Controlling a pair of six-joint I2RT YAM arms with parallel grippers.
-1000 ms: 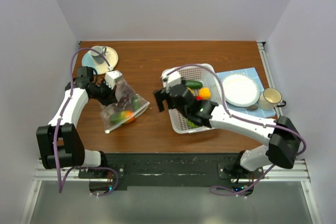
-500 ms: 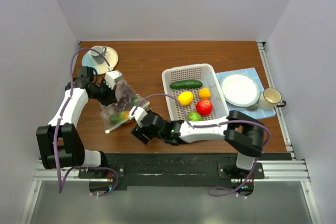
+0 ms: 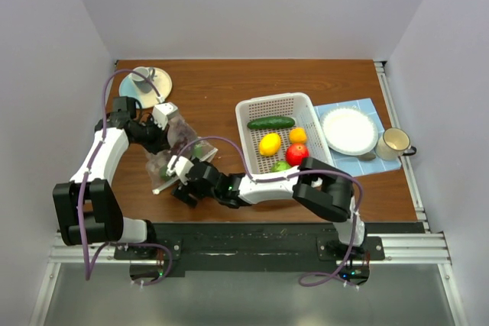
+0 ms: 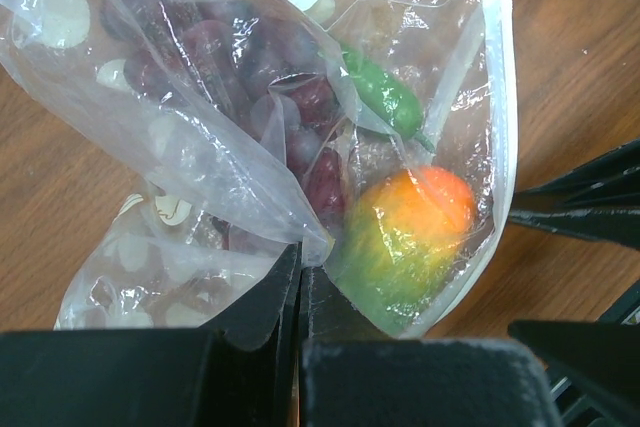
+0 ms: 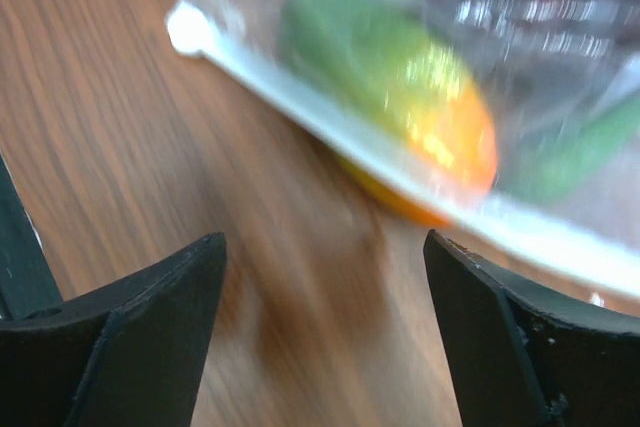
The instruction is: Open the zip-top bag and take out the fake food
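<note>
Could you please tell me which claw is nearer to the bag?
Left. The left claw is shut on a fold near the middle of the bag, pinching the plastic; the right claw is open just short of its near zip edge.

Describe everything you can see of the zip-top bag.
The zip-top bag is clear, crinkled soft plastic printed with pale round dots, with a white zip strip along one edge. It lies on the wooden table, and the left gripper has its fingers shut on a fold of it. Inside are purple grapes, a slim green piece and an orange-and-green fruit. The right gripper, fingers open, hovers at the zip edge; whether it touches is unclear.
</note>
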